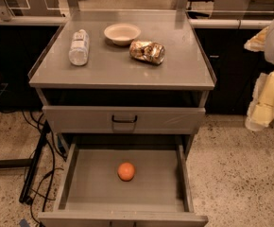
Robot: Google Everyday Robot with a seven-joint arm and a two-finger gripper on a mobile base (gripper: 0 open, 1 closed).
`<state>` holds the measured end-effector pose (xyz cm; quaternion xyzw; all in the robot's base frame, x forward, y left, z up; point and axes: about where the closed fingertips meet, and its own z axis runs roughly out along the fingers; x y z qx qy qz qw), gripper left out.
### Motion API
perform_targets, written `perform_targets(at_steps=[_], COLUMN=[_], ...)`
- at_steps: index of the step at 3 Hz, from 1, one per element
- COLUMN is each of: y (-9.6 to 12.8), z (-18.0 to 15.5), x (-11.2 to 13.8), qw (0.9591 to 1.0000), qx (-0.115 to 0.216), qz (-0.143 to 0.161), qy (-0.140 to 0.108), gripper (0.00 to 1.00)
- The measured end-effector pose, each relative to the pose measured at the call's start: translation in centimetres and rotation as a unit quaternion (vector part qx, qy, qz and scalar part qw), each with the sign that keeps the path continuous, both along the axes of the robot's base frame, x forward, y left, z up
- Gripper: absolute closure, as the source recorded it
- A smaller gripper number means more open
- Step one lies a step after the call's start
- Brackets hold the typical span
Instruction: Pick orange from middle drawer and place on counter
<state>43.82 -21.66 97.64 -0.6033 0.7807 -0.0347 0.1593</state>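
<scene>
1. The orange [126, 171] sits loose on the floor of the pulled-out middle drawer [92, 176], well below the counter [118, 72].
2. The gripper [264, 103] hangs off the counter's right side, touching nothing. Its fingers are apart.
3. On the counter: a water bottle [79, 47], a white bowl [122, 33] and a metal can.

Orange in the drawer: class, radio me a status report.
Tool at far right, away from middle drawer. Orange alone on its floor, not yet picked. Nothing blocking it; counter holds bottle, bowl, metal can.
</scene>
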Motion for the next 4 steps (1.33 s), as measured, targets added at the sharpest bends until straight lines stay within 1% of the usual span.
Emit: perform_targets(at_steps=[1,2,3,4], y=[0.0,1.5,2.9,3.6], z=[0.0,-1.9,-6.0,-9.7], x=[0.0,-0.3,-1.5,-2.0], qw=[1.0,0.9995,0.9948,0.9893], qx=[0.0,0.031,0.101,0.144], qz=[0.0,-0.001,-0.003,-0.01], qy=[0.0,0.003,-0.011,-0.023], gripper=[0.0,0.0,0.0,0.0])
